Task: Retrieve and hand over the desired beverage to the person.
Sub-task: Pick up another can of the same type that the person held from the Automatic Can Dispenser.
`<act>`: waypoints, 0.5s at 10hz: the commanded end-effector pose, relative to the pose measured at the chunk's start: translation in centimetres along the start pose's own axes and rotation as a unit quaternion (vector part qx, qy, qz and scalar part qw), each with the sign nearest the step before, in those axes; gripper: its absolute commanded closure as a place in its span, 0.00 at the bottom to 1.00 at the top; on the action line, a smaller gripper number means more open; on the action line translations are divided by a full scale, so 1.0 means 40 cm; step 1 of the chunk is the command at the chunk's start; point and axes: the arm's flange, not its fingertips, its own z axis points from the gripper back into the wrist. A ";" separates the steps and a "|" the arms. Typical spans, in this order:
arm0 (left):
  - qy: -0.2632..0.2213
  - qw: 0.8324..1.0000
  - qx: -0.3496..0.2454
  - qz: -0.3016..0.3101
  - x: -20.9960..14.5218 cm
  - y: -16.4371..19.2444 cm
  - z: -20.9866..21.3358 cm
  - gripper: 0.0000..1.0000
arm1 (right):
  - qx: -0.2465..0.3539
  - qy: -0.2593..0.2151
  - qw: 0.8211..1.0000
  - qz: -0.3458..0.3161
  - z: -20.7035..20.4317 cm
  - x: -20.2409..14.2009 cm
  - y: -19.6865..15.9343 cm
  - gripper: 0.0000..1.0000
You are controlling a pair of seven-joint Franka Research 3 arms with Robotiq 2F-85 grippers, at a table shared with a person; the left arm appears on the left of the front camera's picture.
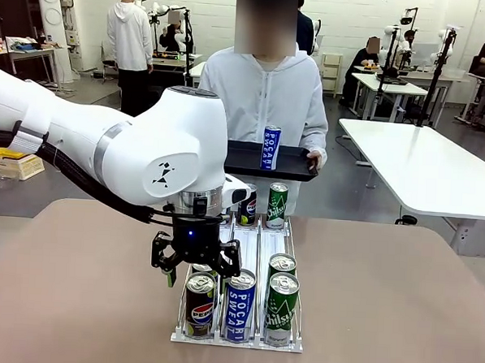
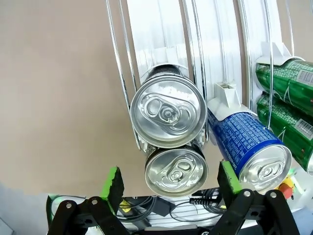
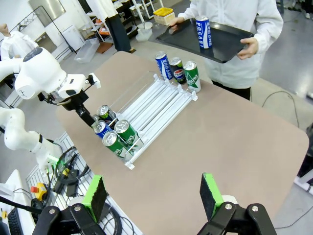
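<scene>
While the person (image 1: 263, 93) is standing at the top centre of the front view behind the far edge of the table (image 1: 74, 286), both of that person's hands are holding a black tray (image 1: 252, 159), and one blue Pocari Sweat can (image 1: 270, 146) is standing upright on it. Below the tray, a white three-lane rack (image 1: 251, 247) is lying on the table at picture centre. At its near end, two Pepsi cans (image 1: 199, 303) are sitting one behind the other in the left lane, a second Pocari Sweat can (image 1: 239, 305) is filling the middle lane, and two green Chilsung cans (image 1: 281, 310) are occupying the right lane. More cans are standing at the far end of the rack. The left gripper (image 1: 195, 270) is hanging over the left lane's near end with its jaws apart. In the left wrist view its green pads (image 2: 113, 182) are flanking the lid of the front Pepsi can (image 2: 176, 171) at bottom centre, with a gap showing on each side, so nothing is being gripped. The right gripper (image 3: 152, 196) is sitting at the bottom of its own view, high above the table, jaws spread wide and holding nothing.
</scene>
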 end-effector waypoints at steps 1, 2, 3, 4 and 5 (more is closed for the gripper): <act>-0.013 1.000 0.012 0.016 0.010 -0.020 -0.014 0.00 | 0.012 -0.009 1.000 0.004 -0.002 0.001 -0.005 0.00; -0.014 1.000 0.014 0.018 0.012 -0.020 -0.014 0.00 | 0.012 -0.009 1.000 0.004 -0.002 0.001 -0.005 0.00; -0.016 0.999 0.016 0.022 0.012 -0.021 -0.017 0.00 | 0.012 -0.009 1.000 0.004 -0.002 0.001 -0.005 0.00; -0.016 0.999 0.019 0.025 0.015 -0.020 -0.018 0.00 | 0.012 -0.009 1.000 0.004 -0.002 0.001 -0.005 0.00; -0.014 0.999 0.020 0.027 0.016 -0.019 -0.018 0.00 | 0.012 -0.009 1.000 0.004 -0.002 0.001 -0.005 0.00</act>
